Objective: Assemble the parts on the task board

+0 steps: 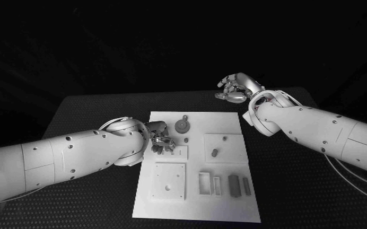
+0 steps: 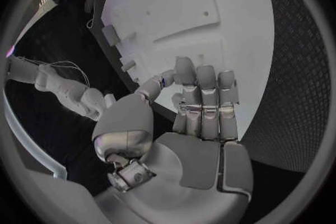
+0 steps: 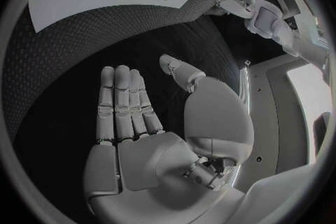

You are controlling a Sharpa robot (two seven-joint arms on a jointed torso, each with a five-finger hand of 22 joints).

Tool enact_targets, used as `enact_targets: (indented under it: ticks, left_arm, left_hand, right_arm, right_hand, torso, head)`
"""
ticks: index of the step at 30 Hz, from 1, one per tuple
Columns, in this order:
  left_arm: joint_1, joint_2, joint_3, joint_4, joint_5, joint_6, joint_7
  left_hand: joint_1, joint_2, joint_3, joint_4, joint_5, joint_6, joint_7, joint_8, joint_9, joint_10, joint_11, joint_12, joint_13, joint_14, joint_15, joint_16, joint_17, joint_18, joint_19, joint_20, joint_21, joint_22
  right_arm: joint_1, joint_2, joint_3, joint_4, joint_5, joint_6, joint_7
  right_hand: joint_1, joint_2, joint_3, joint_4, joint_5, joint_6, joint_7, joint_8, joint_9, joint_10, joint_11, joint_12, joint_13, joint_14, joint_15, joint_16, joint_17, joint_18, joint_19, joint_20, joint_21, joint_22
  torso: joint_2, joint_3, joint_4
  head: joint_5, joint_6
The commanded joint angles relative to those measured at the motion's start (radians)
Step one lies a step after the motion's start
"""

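Head view: my left hand (image 1: 158, 138) hangs over the left edge of the white task board (image 1: 229, 210), at its upper half. My fingers (image 2: 207, 102) are curled, the thumb closed in toward them, and a small part sits between them. In the left wrist view the bare board surface lies just beyond my fingertips, with a raised square plate (image 1: 169, 181) on it. A round grey part (image 1: 183, 125) rests on the board just beyond my left fingers, toward the far edge; a small upright grey part (image 1: 215, 152) stands on a square pad off to their right. A narrow frame (image 1: 204, 182) and two dark grey bars (image 1: 234, 184) lie on the near half of the board, well apart from either hand.

My right hand (image 1: 235, 88) hovers above the black table (image 1: 92, 112), past the board's far right corner, touching nothing. In the right wrist view its fingers (image 3: 122, 106) stretch out flat and close together, thumb held aside, palm empty, the board's edge well beyond the fingertips
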Motion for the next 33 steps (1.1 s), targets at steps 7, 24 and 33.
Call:
enact_targets:
  ticks: [7, 24, 33]
  left_arm:
    - [-0.010, 0.003, 0.000, 0.001, -0.014, -0.031, 0.009]
    - [-0.011, -0.004, 0.000, 0.025, -0.005, -0.010, 0.008]
    - [-0.011, -0.006, 0.000, 0.029, -0.005, -0.009, 0.007]
  left_hand:
    - [0.000, -0.006, 0.001, 0.010, -0.010, 0.103, -0.088, -0.012, 0.002, -0.030, -0.030, 0.009, 0.003, -0.003, 0.002, 0.009, -0.004, -0.003, -0.003, -0.077, 0.010, 0.013]
    - [0.002, -0.009, 0.002, 0.011, -0.013, 0.118, -0.093, -0.017, 0.008, -0.027, -0.035, 0.023, 0.010, 0.003, 0.000, 0.022, -0.005, 0.000, -0.001, -0.079, 0.022, 0.012]
    - [0.002, -0.005, 0.004, 0.010, -0.006, 0.119, -0.094, -0.020, 0.010, -0.029, -0.036, 0.026, 0.011, 0.002, -0.001, 0.025, -0.006, 0.000, -0.001, -0.079, 0.025, 0.011]
  right_arm:
    - [0.000, -0.001, 0.001, 0.007, 0.018, 0.017, 0.014]
    - [0.000, -0.002, 0.001, 0.011, 0.018, 0.036, 0.005]
    - [0.000, -0.003, 0.001, 0.012, 0.018, 0.040, 0.003]
  right_hand:
    - [0.007, 0.004, -0.009, -0.001, 0.015, -0.005, 0.004, 0.007, -0.001, -0.014, 0.001, -0.001, -0.014, -0.011, 0.004, -0.004, -0.005, -0.005, -0.009, 0.006, -0.013, 0.004]
    - [0.007, 0.010, -0.012, -0.002, 0.027, -0.011, 0.006, 0.009, -0.003, -0.022, 0.004, 0.006, -0.033, -0.016, 0.007, -0.004, -0.011, -0.002, -0.010, 0.011, -0.026, 0.007]
    - [0.006, 0.012, -0.015, -0.002, 0.030, -0.016, 0.007, 0.008, -0.004, -0.027, 0.005, 0.010, -0.042, -0.020, 0.008, -0.004, -0.015, -0.001, -0.011, 0.013, -0.032, 0.008]
  torso:
    - [0.000, -0.0009, 0.0012]
    - [-0.001, -0.0015, 0.0015]
    - [-0.001, -0.0015, 0.0022]
  head:
    - [-0.004, -0.004]
    - [-0.005, -0.009]
    - [-0.005, -0.008]
